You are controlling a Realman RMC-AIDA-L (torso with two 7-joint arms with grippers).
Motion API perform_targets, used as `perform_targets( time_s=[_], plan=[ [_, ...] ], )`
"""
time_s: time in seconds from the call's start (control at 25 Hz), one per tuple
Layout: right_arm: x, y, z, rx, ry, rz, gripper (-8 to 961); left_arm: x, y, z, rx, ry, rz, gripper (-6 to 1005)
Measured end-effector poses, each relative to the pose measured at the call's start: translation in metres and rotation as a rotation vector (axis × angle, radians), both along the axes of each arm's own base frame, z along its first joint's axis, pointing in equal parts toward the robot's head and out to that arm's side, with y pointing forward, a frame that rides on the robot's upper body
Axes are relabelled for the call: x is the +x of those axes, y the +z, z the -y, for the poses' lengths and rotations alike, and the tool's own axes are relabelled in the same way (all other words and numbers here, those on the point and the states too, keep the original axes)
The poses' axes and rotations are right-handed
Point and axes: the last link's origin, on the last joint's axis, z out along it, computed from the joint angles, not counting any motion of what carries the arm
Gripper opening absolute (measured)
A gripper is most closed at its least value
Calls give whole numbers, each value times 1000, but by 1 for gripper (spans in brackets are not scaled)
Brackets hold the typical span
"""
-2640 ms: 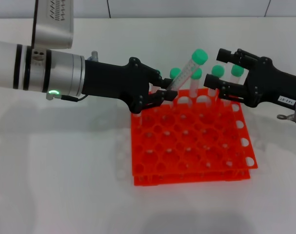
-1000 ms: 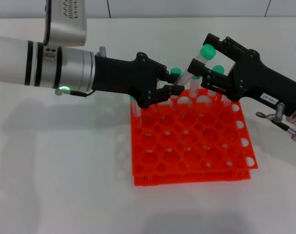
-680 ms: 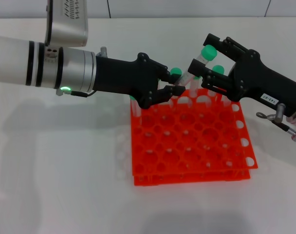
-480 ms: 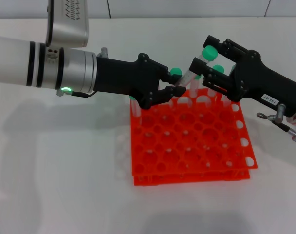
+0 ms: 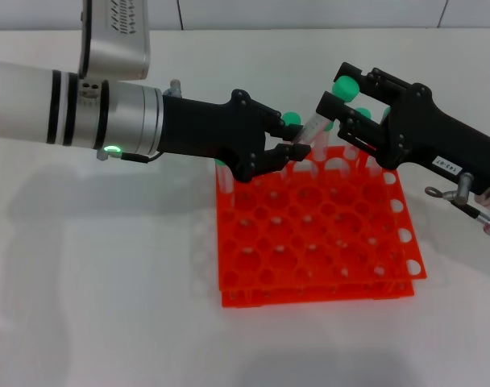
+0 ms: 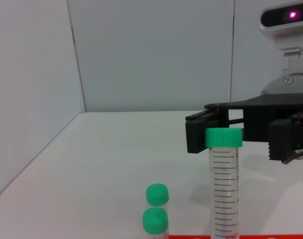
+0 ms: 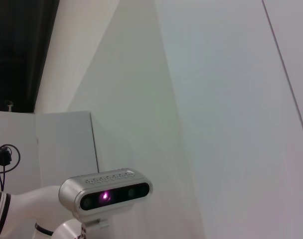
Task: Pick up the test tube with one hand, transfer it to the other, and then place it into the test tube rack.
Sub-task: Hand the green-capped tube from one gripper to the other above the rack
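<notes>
Right gripper (image 5: 339, 103) now around test tube (image 5: 315, 126).

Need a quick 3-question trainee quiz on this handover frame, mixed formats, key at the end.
1. True or false: the left gripper grips the lower end of the tilted test tube.
2. Multiple choice. Where is the right gripper? A) parked out at the table edge B) at the tube's green-capped upper end, a finger on either side of it C) down among the holes of the test tube rack
3. Fill in: the other capped tubes stand in the rack's ____ row, as seen from the head camera.

Key: 1 true; 2 B; 3 far (back).
</notes>
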Motion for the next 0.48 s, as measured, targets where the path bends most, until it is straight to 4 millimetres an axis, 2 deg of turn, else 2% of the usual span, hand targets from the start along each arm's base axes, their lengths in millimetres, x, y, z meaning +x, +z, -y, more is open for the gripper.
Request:
perform_targets(
  time_s=[0.32,0.48],
  plan=[
    [1,2,-2,14,-19,-10,473,0,0,1,-5,-3,0,253],
    [5,3,-3,23,-48,-15,348,0,-1,1,-8,-7,-5,255]
  ],
)
